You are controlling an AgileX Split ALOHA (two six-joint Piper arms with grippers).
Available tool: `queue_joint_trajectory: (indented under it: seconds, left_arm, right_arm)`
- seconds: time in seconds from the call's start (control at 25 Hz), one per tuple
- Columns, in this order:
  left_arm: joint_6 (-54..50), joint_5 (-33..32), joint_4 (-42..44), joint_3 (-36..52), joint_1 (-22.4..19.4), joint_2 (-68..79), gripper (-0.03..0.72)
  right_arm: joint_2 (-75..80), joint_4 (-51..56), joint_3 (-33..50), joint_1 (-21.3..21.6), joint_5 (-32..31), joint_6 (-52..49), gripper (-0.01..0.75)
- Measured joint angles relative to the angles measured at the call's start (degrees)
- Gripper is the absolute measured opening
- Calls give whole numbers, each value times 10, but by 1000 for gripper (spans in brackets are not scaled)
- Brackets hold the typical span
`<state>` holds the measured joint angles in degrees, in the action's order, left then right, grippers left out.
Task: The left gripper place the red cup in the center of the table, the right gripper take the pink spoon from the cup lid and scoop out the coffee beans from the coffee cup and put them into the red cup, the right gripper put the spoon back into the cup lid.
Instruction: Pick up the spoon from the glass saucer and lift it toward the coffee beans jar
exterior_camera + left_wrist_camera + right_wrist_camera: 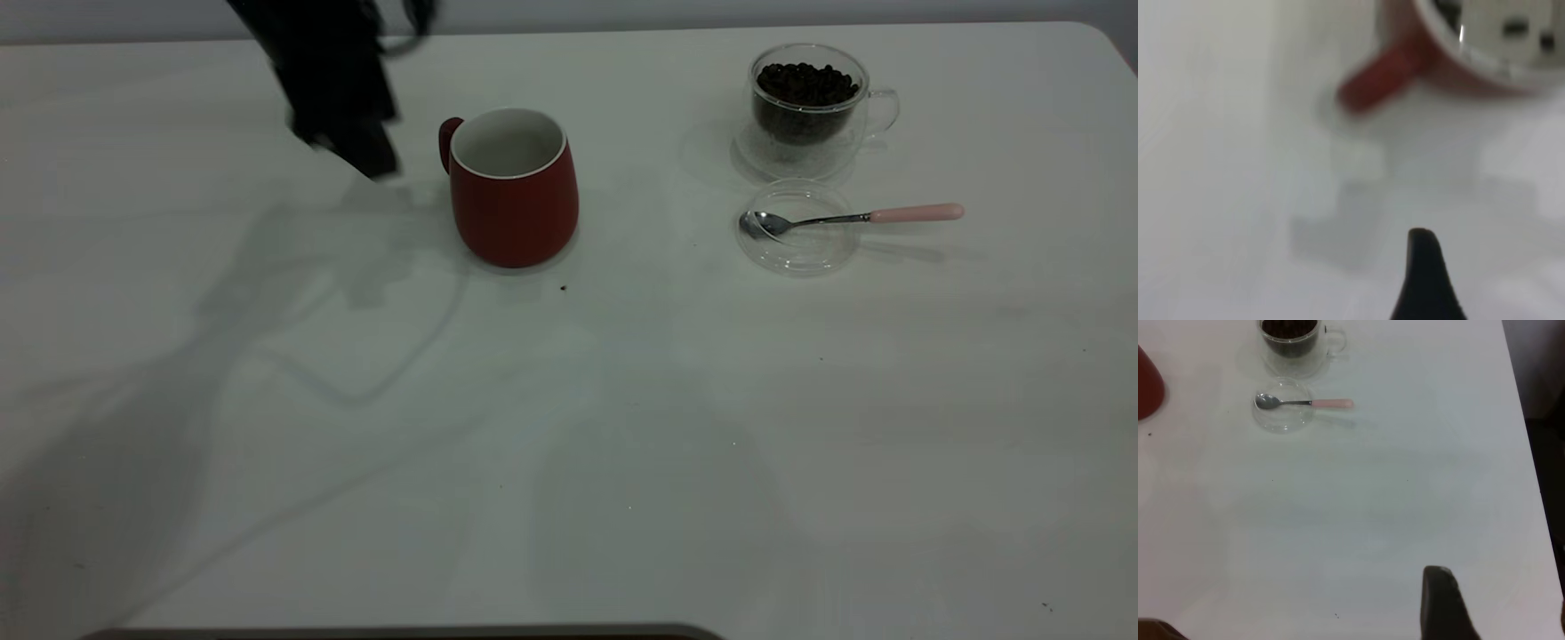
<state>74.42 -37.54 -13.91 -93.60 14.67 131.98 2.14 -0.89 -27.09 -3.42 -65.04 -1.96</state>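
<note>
The red cup [513,188] stands upright with a few dark beans inside near the table's middle, handle toward my left gripper [366,158]. That gripper hovers just left of the handle, apart from it, open and empty; the left wrist view shows one finger [1425,273] and the cup's handle [1375,81]. The glass coffee cup [807,107], full of beans, stands at the back right. In front of it lies the clear cup lid [798,249] with the pink-handled spoon [916,213], bowl in the lid. The right gripper, seen only by one finger [1441,603], is open, far from the spoon [1331,403].
A loose coffee bean [563,287] lies on the table in front of the red cup. The table's right edge [1531,453] runs beside the right gripper, with dark floor beyond. A dark strip [400,633] shows at the near edge.
</note>
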Motion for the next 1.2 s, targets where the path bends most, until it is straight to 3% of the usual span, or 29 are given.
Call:
queue_joint_trajectory:
  seconds: [0.12, 0.24, 0.4, 0.64, 0.8, 1.2]
  left_arm:
    - [-141, -76, 71, 0, -2, -60, 587]
    - [-331, -172, 98, 0, -2, -129, 587]
    - [-496, -295, 139, 1, -2, -223, 587]
    - [-567, -295, 139, 46, -2, -369, 587]
    - [-602, -295, 134, 127, -2, -483, 587]
    - [-682, -295, 134, 456, -2, -764, 587]
  right_arm:
    - [0, 0, 0, 0, 0, 0, 453]
    - [0, 0, 0, 0, 0, 0, 453]
    - [0, 0, 0, 0, 0, 0, 453]
    - [0, 0, 0, 0, 0, 0, 453]
    - [0, 0, 0, 0, 0, 0, 453]
    - [0, 0, 0, 0, 0, 0, 453]
